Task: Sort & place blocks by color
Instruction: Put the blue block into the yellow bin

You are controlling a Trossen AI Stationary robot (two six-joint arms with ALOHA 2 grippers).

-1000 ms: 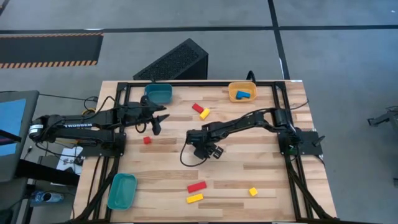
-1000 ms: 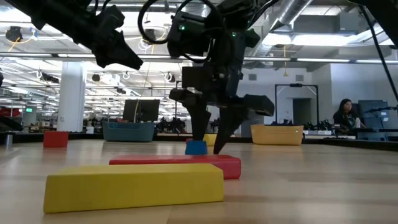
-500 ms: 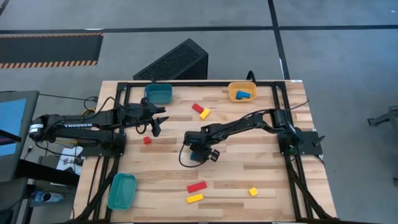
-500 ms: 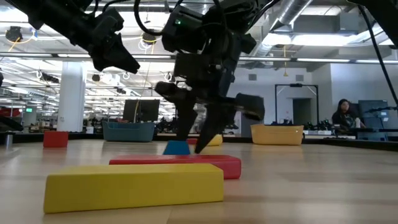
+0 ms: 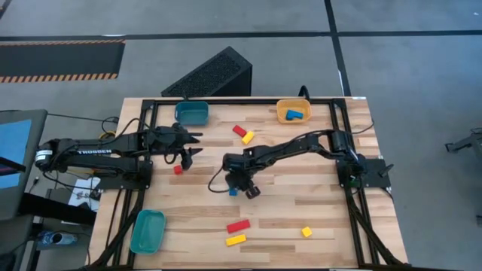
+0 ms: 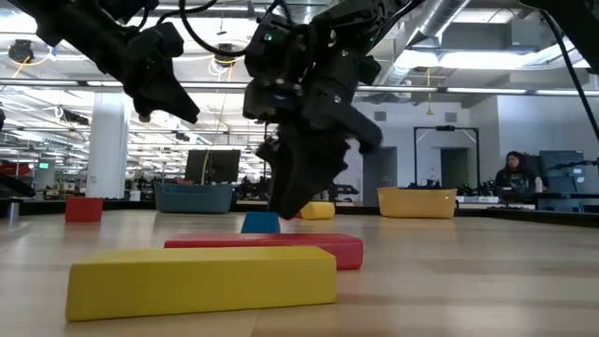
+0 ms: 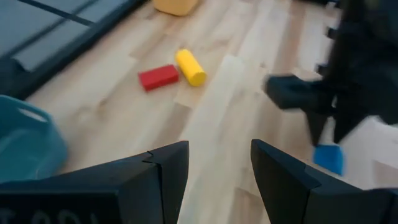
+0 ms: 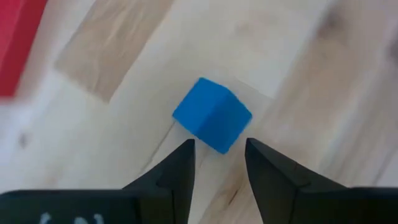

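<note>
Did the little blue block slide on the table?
Yes. In the low view the blue block slid left along the red bar, from near its right end toward its middle, with the right gripper just above it.

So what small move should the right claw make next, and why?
Probably ease the right claw forward to straddle the blue cube, then close. The cube lies loose on the table just past the open fingers, not between them.

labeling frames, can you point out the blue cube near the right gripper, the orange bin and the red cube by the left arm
blue cube [image 8: 212, 122]: right wrist view, its top face
orange bin [image 5: 280, 115]: high view, its left rim
red cube [image 5: 178, 170]: high view, its top face
</note>
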